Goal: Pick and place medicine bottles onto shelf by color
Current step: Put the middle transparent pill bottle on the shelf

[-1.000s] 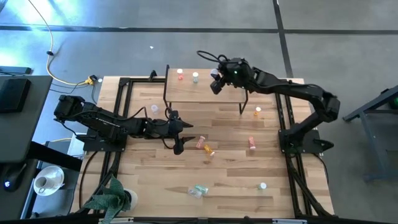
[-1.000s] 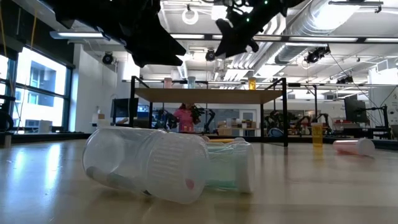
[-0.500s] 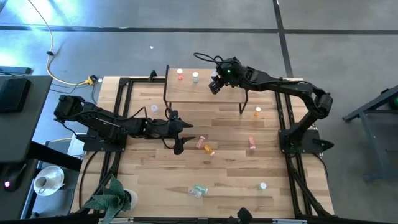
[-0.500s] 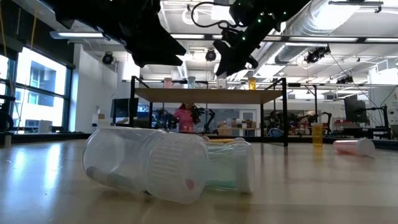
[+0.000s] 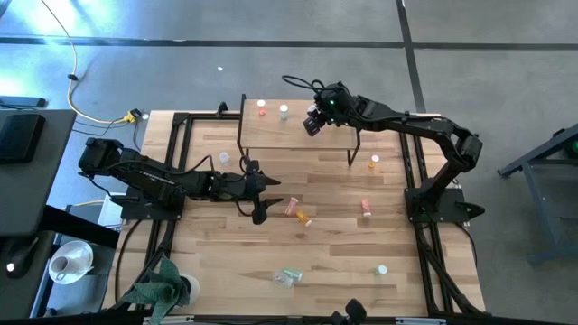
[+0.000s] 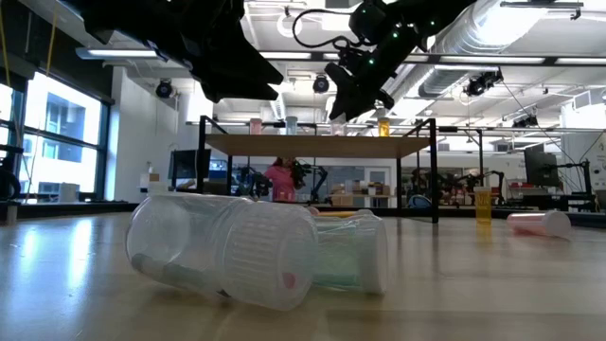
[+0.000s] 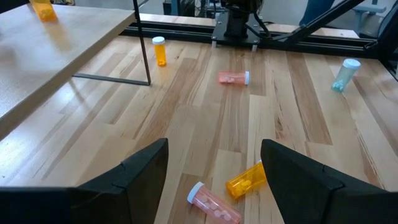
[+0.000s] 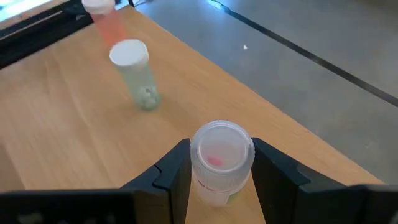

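The light-wood shelf [image 5: 271, 134] stands at the table's far side. On it a red bottle [image 8: 102, 15] and a pale green bottle [image 8: 138, 74] stand upright. My right gripper [image 5: 312, 123] hovers over the shelf, shut on a clear bottle [image 8: 222, 158] with a white cap. My left gripper [image 5: 262, 215] hangs open over the table's middle, above a pink bottle [image 7: 214, 204] and an orange bottle [image 7: 247, 180] that lie on their sides. My right gripper pinches the clear bottle's body [image 8: 198, 174], just below the cap, between its two fingers. The fingers slant down from the table's right side. The bottle stays upright, cap up, close over the shelf top; whether its base touches the shelf I cannot tell.
On the table are an upright orange bottle [image 5: 374, 162], a lying pink one [image 5: 366, 208], a green one [image 5: 382, 269], and a clear and green pair [image 5: 287, 275] near the front edge. Another orange bottle [image 6: 383, 126] stands on the shelf. A plant [image 5: 163, 289] sits at the front left corner.
My right gripper has sunk toward the shelf top with the clear bottle and shifted a little toward the table's left, tipping further downward. The bottle stays upright in the hold.
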{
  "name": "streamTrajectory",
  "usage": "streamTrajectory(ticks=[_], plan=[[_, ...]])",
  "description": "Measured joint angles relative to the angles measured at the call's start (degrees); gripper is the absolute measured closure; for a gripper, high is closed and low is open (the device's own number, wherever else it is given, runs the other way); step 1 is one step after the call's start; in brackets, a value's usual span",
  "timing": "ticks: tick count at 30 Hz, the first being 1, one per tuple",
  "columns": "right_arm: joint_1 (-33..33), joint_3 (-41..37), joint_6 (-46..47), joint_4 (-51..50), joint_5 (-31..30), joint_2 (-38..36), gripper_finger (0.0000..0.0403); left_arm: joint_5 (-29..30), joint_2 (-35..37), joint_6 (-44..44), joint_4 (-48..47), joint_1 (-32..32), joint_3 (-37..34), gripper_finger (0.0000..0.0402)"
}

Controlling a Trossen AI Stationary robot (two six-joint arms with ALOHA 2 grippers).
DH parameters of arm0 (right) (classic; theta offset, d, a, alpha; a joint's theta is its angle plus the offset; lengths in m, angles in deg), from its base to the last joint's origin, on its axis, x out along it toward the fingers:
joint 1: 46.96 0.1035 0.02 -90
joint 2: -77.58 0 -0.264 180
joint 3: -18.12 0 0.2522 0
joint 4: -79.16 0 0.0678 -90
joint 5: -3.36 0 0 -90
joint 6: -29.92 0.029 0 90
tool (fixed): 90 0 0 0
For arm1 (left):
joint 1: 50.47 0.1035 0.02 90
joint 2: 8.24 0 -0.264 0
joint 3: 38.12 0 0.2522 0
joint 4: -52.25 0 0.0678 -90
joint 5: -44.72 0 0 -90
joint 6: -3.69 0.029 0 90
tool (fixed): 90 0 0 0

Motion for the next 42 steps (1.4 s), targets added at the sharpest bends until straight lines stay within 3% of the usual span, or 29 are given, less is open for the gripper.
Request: streamTrajectory(ticks=[10, 25, 35, 42], plan=[[0.00, 0.00, -0.15, -0.90, 2.61, 0.10, 0.0270, -0.01, 0.00, 0.00, 0.02, 0.00, 0.00, 0.0157], [-0.11, 0.00, -0.15, -1.58, 1.49, 0.10, 0.0268, -0.01, 0.00, 0.00, 0.02, 0.00, 0.00, 0.0157], [-0.09, 0.00, -1.49, -1.63, -0.36, 0.10, 0.0212, 0.00, 0.00, 0.00, 0.02, 0.00, 0.00, 0.0157], [-0.09, 0.09, -2.73, -1.56, -0.48, 0.10, 0.0206, -0.01, 0.00, 0.00, 0.02, -0.01, 0.00, 0.0157]])
